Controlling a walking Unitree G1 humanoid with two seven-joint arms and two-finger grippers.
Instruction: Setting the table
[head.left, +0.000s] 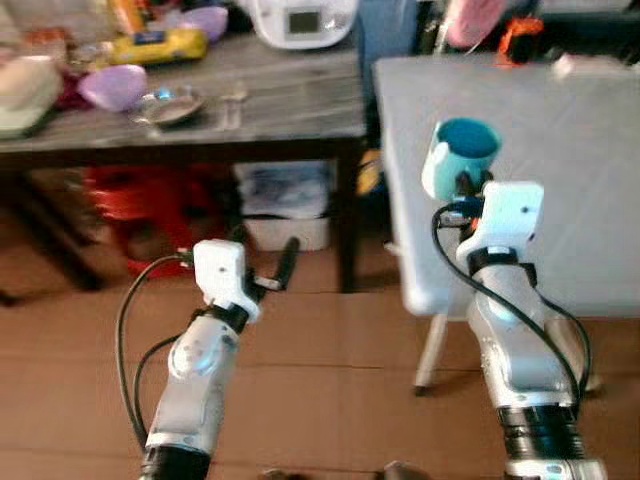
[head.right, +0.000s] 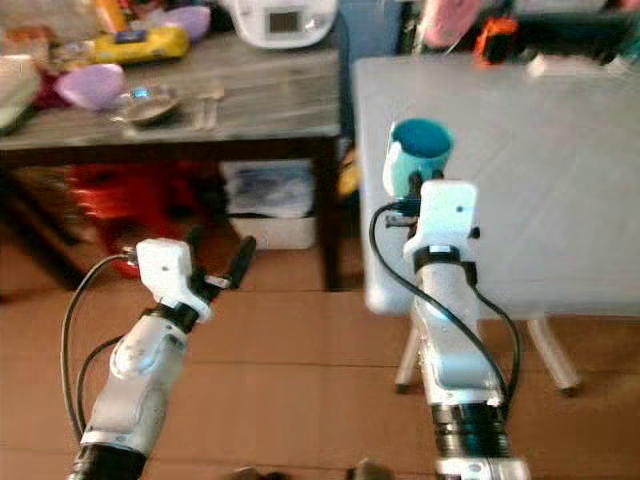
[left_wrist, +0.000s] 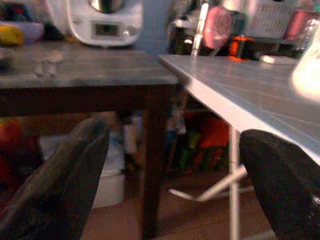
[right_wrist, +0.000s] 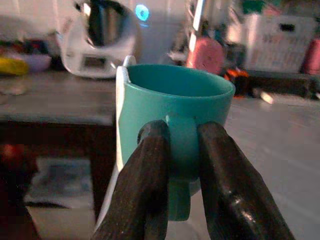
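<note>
Right gripper (right_wrist: 182, 165): fingers (right_wrist: 150, 185) pinch the handle of a teal ceramic mug (head.left: 462, 155). Mug is upright, mouth open upward; inside shows teal wall, no contents can be made out. It is held over the near left corner of the pale grey folding tabletop (head.left: 560, 180), above the surface; it is not touching the tabletop.

Left gripper (head.left: 275, 272): fingers (left_wrist: 55, 185) spread wide, holding nothing, hanging over the brown floor (head.left: 330, 370) in front of the dark wooden tabletop (head.left: 280, 105).

On the dark wooden tabletop: a lilac plastic bowl (head.left: 112, 87), tilted, interior not readable; just beside it a small shiny metal dish (head.left: 170, 105); a metal spoon or fork (head.left: 230, 105) near that; a yellow packet (head.left: 160, 45); a white kitchen appliance with a display (head.left: 302, 20) at the far edge.

Under that tabletop: a white plastic bin (head.left: 285, 205), contents blurred.
</note>
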